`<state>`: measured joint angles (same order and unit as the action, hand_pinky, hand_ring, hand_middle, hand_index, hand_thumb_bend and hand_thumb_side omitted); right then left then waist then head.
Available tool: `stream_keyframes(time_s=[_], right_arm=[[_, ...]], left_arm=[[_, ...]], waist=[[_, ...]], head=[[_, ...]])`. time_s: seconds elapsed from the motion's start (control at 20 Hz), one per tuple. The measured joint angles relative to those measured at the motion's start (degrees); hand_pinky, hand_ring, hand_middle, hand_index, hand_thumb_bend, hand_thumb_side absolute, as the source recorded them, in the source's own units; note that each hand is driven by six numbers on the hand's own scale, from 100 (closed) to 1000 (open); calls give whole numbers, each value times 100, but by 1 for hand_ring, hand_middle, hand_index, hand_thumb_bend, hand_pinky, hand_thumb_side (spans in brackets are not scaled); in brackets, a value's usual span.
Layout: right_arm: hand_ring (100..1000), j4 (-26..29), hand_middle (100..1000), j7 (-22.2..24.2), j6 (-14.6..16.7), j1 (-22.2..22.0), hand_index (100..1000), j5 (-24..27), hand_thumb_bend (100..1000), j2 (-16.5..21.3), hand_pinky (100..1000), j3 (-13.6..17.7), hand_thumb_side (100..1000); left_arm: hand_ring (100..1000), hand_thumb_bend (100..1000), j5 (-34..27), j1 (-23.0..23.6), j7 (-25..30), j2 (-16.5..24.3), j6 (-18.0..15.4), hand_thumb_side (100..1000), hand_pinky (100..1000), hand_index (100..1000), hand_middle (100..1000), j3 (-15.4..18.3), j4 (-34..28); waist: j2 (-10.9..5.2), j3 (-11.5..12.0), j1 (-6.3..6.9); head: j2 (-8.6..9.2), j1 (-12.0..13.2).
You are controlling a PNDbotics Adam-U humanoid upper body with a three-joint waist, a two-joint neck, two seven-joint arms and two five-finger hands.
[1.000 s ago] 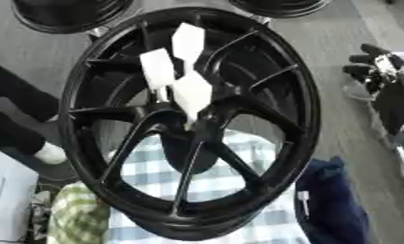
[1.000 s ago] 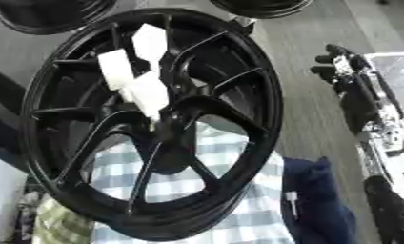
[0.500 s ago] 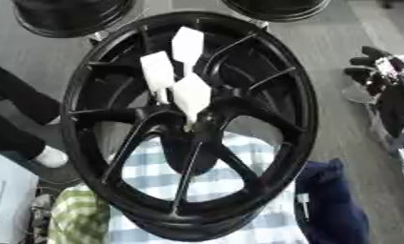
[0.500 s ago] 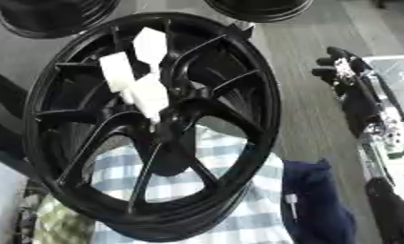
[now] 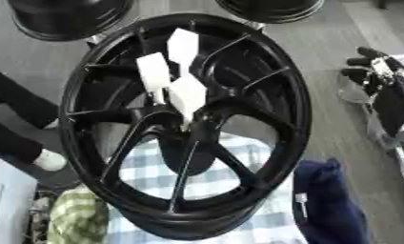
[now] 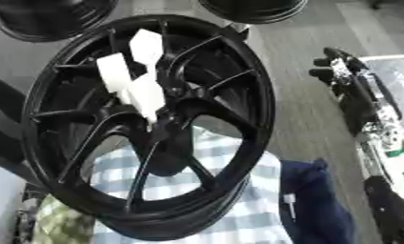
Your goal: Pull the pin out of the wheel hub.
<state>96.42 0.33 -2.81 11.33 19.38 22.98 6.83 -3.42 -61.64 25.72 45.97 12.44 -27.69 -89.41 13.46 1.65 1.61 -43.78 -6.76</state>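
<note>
Three white pins [image 5: 187, 95] are seen standing out of the wheel hub [image 5: 174, 125] of a black alloy wheel [image 5: 298, 119]. One is seated just above the hub's centre, and the other two are set further up toward the wheel's far rim. Almost nothing is found to have changed over the last second: the pins are placed as they were, the wheel is tilted as before, and only a slight shift of the whole view is noted. By that, no pin can be judged as pulled yet, and the task is taken to be at its start.

The right hand [image 6: 338, 66] is shown well to the right of the wheel, apart from it. Its fingers are relaxed and nothing is held in them. The left hand is shown in no view.

A blue-and-white checked cloth [image 5: 238, 186] is seen through and under the wheel's near spokes, and a dark blue garment [image 5: 330, 209] lies just right of the near rim.

No brand or writing can be read. A small white tag [image 5: 301, 198] on the garment is noted, but nothing on it can be made out.
</note>
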Motion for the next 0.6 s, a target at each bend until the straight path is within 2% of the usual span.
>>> stream_keyframes(time_s=[0.25,0.6], right_arm=[[733,-14,691,3,-4,-18,831,0,100,2,934,-6,583],[733,-17,691,4,-5,-23,831,0,100,2,935,-16,587]], left_arm=[[817,143,545,-518,807,-362,146,784,836,831,770,-583,401],[827,249,1120,-790,1533,-828,218,815,859,846,780,-989,856]], waist=[[-13,10,-4],[-12,6,-50]], head=[[-1,-131],[-4,-196]])
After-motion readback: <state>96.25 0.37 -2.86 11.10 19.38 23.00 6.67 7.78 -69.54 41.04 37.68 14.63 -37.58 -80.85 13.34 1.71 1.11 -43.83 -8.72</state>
